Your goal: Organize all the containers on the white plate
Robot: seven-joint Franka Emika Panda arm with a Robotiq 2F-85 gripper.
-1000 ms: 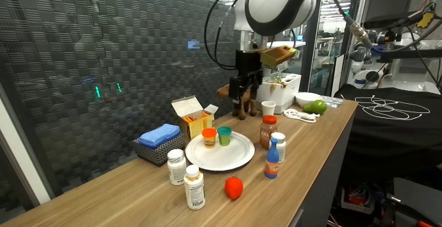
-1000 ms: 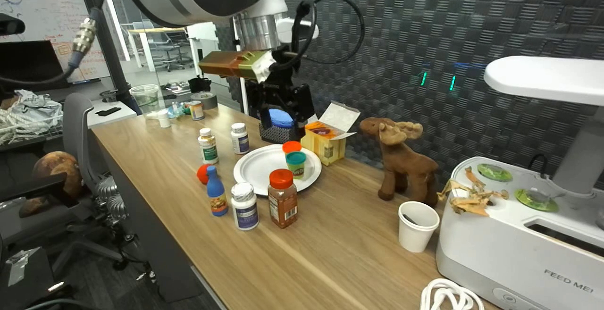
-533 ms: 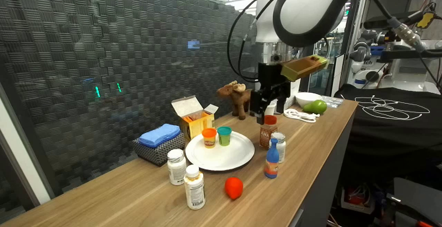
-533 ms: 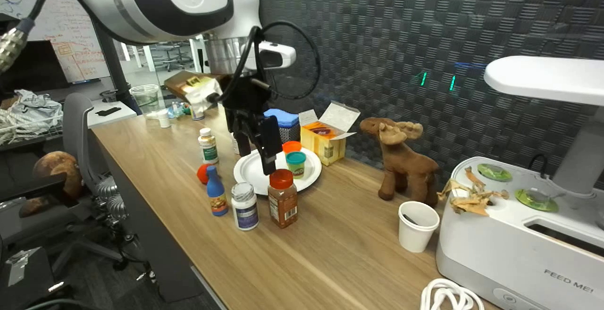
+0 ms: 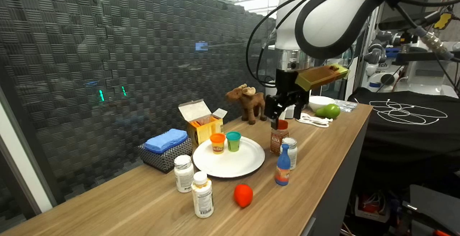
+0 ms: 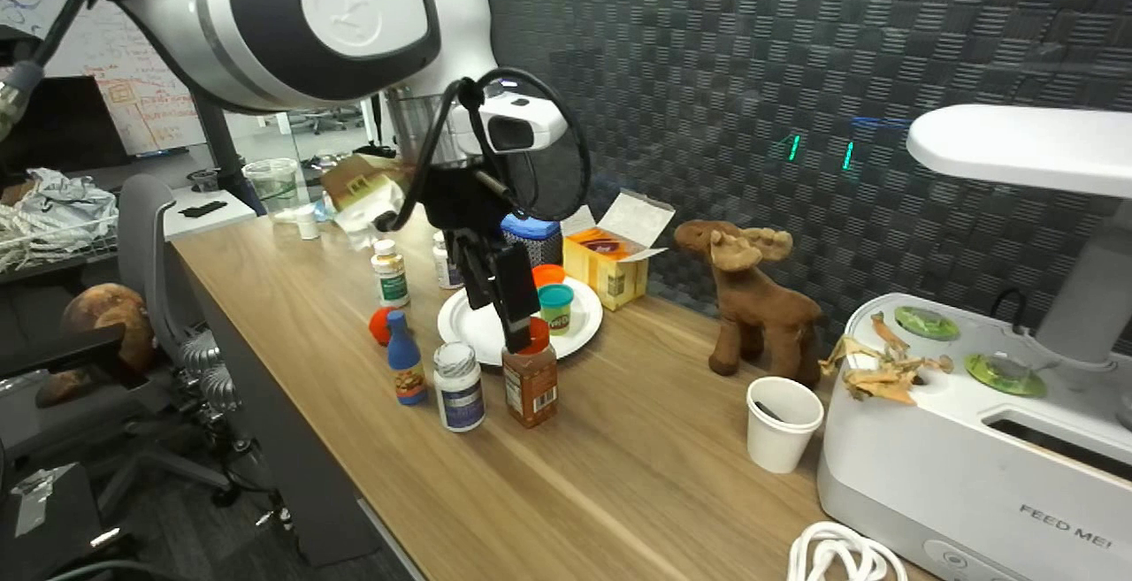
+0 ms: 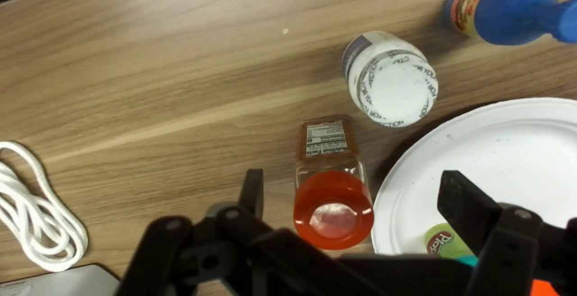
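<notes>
I have the black two-fingered gripper (image 7: 351,192) hanging over a clear plastic jar with a red lid (image 7: 332,188), its fingers (image 7: 253,192) spread wide, with bare space showing between each finger and the lid in the wrist view. The jar stands upright on the wood-grain counter (image 5: 136,207), just beside the round, plain white plate (image 5: 233,166) and to its right in an exterior view. There, a white bottle with a purple label (image 5: 293,153) stands close to the jar on its near side, and a slim blue bottle with a printed label (image 5: 283,166) stands nearer again. Near left of the plate I see a squat white bottle (image 5: 184,174) and, nearer, a slimmer white bottle with a white cap (image 5: 202,197); a smooth, rounded red object (image 5: 243,195) rests between that slimmer bottle and the blue one. On the plate's far side, a yellow tub with an orange lid (image 5: 217,143) and a green tub with a teal lid (image 5: 233,142) sit side by side. Beyond the plate stand an open yellow cardboard carton (image 5: 206,132) and, farther to the right, a brown plush moose (image 5: 248,103). To the left, a blue cloth (image 5: 166,140) lies on a black patterned box (image 5: 167,158).
</notes>
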